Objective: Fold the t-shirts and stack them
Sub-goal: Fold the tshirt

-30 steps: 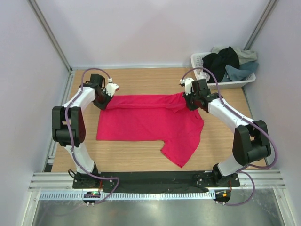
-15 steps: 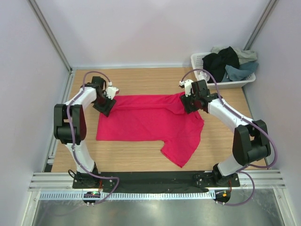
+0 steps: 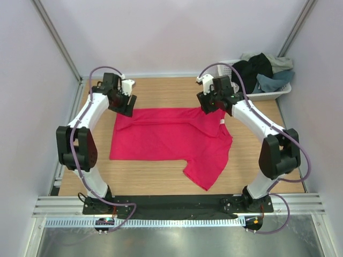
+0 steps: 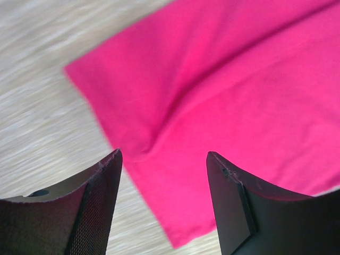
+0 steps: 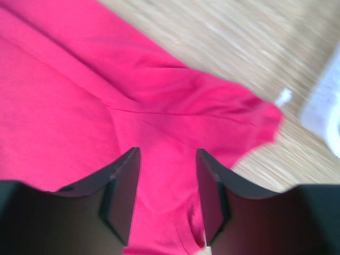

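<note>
1. Over the far-left corner of the bright crimson-pink cloth t-shirt (image 3: 166, 139) hangs my left gripper (image 3: 128, 107). Its jaws stand well apart with nothing between them. The left wrist view shows that corner of the shirt, with a soft fold in it, below the gap.
2. Over the same shirt's far-right corner hangs my right gripper (image 3: 207, 107), its jaws likewise parted and clamping nothing. The right wrist view shows a sleeve and its seam under the gap.
3. That shirt lies spread on the light wooden tabletop (image 3: 161, 91) between my two arms. Its body is roughly a rectangle, with one flap running out toward the near right.
4. Beyond the shirt's far-right corner, and apart from it, sits a white plastic lattice basket (image 3: 276, 94). It holds a heap made up of a black garment (image 3: 252, 67), a slate-blue garment (image 3: 273, 80) and a pale grey-green garment (image 3: 280, 61).
5. Both wrist views are blurred, but my fingertips hover well above the pink cloth without touching it.
</note>
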`<state>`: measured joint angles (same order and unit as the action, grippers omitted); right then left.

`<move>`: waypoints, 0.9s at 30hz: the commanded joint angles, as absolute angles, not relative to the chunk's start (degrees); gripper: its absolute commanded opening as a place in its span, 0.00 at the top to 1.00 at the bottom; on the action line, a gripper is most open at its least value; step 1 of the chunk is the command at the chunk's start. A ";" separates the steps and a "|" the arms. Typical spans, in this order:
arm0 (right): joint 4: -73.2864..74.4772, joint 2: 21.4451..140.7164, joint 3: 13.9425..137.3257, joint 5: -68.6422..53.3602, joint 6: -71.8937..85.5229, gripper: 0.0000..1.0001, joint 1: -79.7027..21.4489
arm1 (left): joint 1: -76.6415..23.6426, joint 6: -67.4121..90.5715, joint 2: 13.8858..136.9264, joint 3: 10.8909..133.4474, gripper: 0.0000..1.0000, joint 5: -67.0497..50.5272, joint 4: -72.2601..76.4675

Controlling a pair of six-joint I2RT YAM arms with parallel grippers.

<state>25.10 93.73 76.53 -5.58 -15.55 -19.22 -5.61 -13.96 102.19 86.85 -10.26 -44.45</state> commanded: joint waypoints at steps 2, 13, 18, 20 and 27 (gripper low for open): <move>28.47 100.19 79.37 -12.74 -16.17 0.53 -22.93 | -9.92 -11.34 100.99 82.72 0.35 -16.43 -45.53; 31.20 103.36 76.30 -14.85 -17.75 0.60 -24.87 | -11.07 -12.13 105.02 79.45 0.37 -19.42 -48.34; 31.29 103.97 73.66 -14.41 -18.37 0.60 -24.96 | -10.99 -11.52 106.17 79.98 0.38 -18.90 -47.99; 31.46 105.02 73.65 -14.33 -18.72 0.61 -24.87 | -11.07 -11.08 106.43 80.16 0.39 -18.90 -47.99; 32.70 108.19 76.02 -13.36 -20.21 0.63 -24.79 | -10.99 -11.51 106.35 79.19 0.39 -18.11 -48.51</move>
